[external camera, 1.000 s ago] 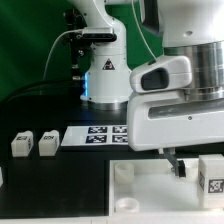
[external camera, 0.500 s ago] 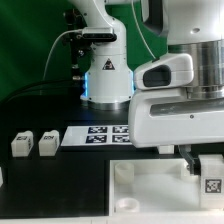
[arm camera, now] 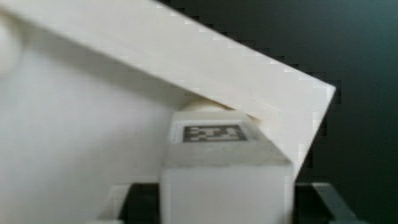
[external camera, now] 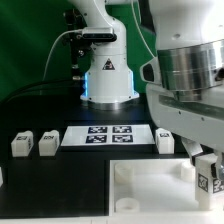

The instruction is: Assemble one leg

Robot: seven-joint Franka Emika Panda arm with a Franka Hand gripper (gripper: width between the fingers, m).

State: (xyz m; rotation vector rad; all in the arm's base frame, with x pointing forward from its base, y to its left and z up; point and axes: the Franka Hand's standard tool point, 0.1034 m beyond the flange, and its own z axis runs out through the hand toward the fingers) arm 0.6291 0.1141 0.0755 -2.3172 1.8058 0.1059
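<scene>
My gripper point(external camera: 203, 168) is shut on a leg point(external camera: 210, 181), a small white post with a code tag, at the exterior view's lower right. It holds the leg at the right corner of the large white panel point(external camera: 150, 185). In the wrist view the leg point(arm camera: 222, 160) stands between my dark fingers point(arm camera: 143, 200), its tagged end against the panel's corner point(arm camera: 107, 120). I cannot tell whether the leg sits in a socket. Two more legs point(external camera: 22, 144) point(external camera: 47, 143) lie at the left, and another point(external camera: 166, 141) lies beside my arm.
The marker board point(external camera: 100, 134) lies behind the panel, in front of the robot base point(external camera: 108, 80). The table is black. My arm's large white body point(external camera: 190, 90) fills the exterior view's right and hides what is behind it.
My wrist has turned. The held leg is still at the panel's right corner. A leg beside the marker board has come into sight.
</scene>
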